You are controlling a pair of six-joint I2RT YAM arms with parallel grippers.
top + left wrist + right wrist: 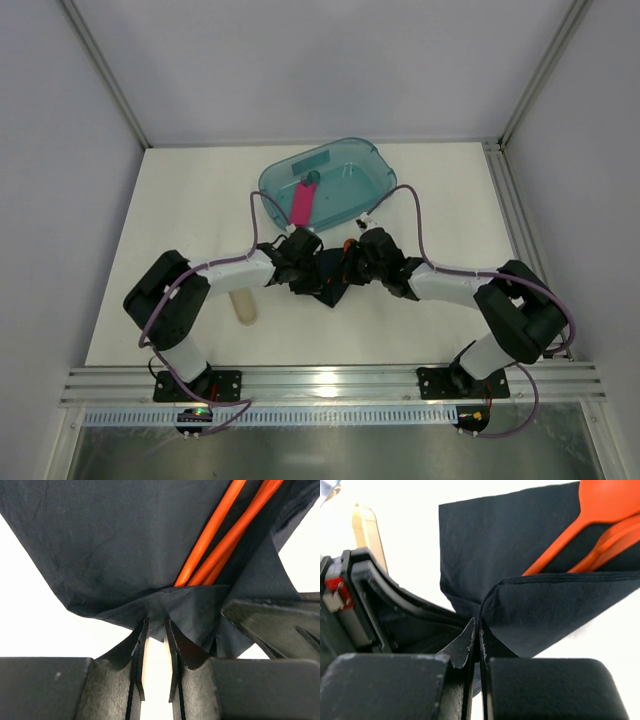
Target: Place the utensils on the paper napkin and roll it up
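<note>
Utensils (pixel 239 530) lie side by side on the paper napkin (pixel 100 545), in the middle of the desk (pixel 180 220) between the two arms, their orange handles running under a folded-up edge of the black sheet. That fold is likely the first turn of the roll, made to trap the handle ends so that they cannot slide out.

At far left, a pale beige tube (pixel 244 308) lies beside the left arm, apart from the work. The left gripper (pixel 156 630) meets the fold with its tips, its jaws only a narrow slit apart. Whether it pinches the paper or merely steadies it I cannot tell. It seems placed to hold that end of the fold down.

Further right, the right gripper (pixel 479 630) is clenched on the doubled edge of the napkin, which runs straight into its closed jaws. The spoon bowl shows beyond the fold. With both ends attended to, the fold can probably be carried over evenly.

Behind them stands a teal tub (pixel 385 175) holding a pink bar (pixel 301 203).
</note>
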